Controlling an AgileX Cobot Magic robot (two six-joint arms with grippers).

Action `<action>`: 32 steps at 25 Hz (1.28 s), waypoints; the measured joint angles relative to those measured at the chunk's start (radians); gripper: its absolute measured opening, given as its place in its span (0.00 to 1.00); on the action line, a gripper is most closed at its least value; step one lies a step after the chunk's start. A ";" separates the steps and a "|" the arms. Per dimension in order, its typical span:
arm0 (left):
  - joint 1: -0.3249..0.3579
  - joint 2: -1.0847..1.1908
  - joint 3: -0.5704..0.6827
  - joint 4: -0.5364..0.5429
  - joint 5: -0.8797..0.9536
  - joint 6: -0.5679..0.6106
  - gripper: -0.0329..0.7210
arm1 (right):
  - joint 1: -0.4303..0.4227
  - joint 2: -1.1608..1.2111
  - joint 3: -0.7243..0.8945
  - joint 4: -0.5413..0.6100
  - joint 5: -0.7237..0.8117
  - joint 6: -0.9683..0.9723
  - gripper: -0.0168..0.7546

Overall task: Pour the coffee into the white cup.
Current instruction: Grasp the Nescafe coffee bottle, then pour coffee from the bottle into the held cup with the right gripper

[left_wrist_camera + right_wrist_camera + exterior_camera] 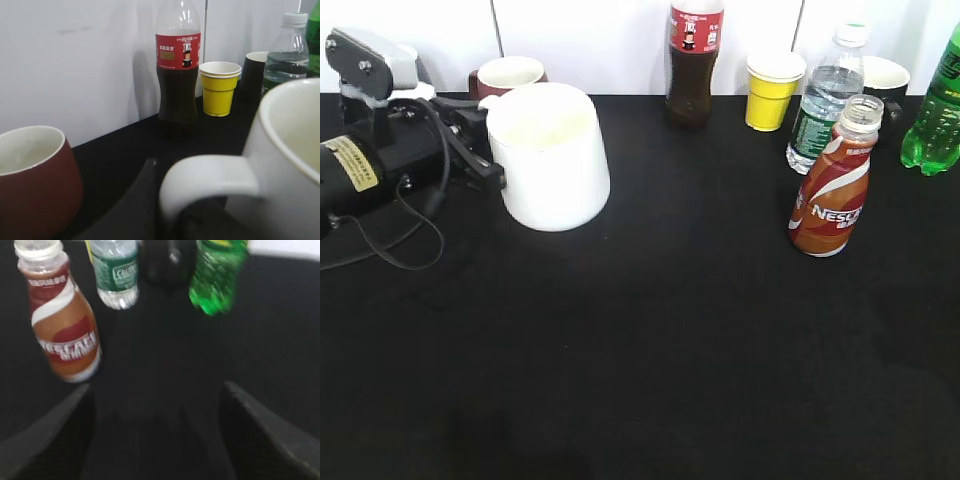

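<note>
1. The coffee bottle (832, 190) carried white "Nesc…" lettering on its brown, red and white wrap in the exterior view; the right wrist view showed "NESCAFE" across the same wrap (67, 347), blurred, with a smaller white word near the neck too smeared to read.
2. The cola bottle (178, 60) bore a red label with white characters and small print, too fine to read.
3. The water bottle (117, 272) had a green label with a white word, blurred beyond reading.
4. The left arm (350, 165) carried a yellow sticker with illegible print.
</note>
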 joint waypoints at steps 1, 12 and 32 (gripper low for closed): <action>0.000 0.000 0.000 0.000 0.000 0.000 0.10 | 0.025 0.070 0.051 -0.045 -0.163 -0.002 0.78; 0.000 0.001 0.000 0.002 0.003 -0.001 0.10 | 0.073 0.988 0.035 -0.207 -1.060 0.122 0.86; 0.000 0.001 0.000 0.019 0.014 -0.001 0.10 | 0.073 1.111 -0.309 -0.363 -0.945 0.123 0.69</action>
